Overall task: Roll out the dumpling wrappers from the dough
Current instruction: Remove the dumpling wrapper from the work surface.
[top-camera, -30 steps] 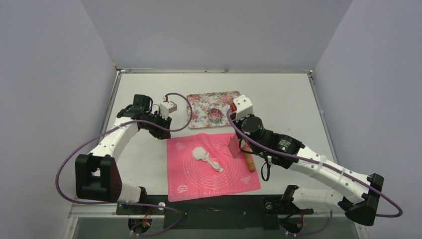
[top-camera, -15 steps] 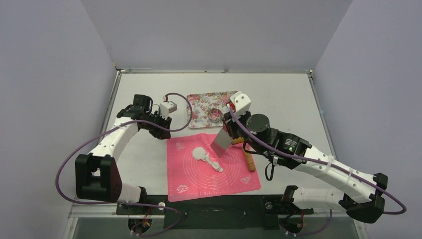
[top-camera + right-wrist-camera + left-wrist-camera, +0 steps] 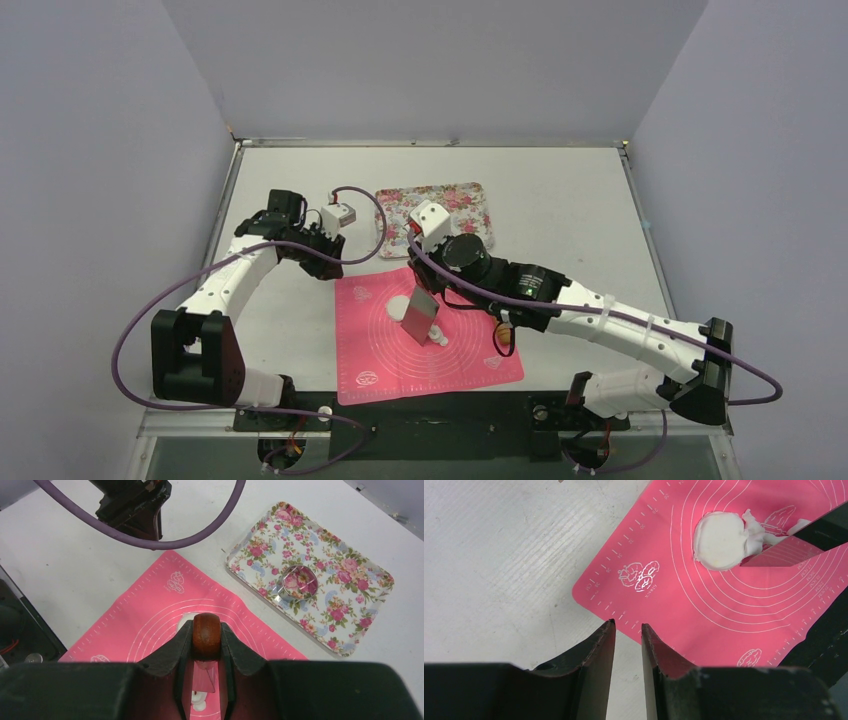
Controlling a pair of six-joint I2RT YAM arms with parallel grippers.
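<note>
— Since a second ago the right arm has swung left over the pink mat [image 3: 370,350]; the left arm hasn't budged. What's on the left?
— There the left gripper [image 3: 626,627] is narrowly parted and empty, just off the mat's corner.
— And the dough?
— The wrapper [image 3: 720,540] lies mid-mat, with ragged dough [image 3: 760,526] touching its right side and the scraper [image 3: 791,552] blade against them. The right gripper [image 3: 206,629] clamps the scraper's wooden handle. The floral tray [image 3: 345,620] beyond holds the ring cutter [image 3: 300,582].

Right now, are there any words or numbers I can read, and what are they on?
Nothing can be read for sure.
Pink mat, ruler edge: tiny white numbers, too blurred to read.
Pink mat, beside the little white drawings: small lettering, too small to read.
Flowered tray: only flowers, no words.
</note>
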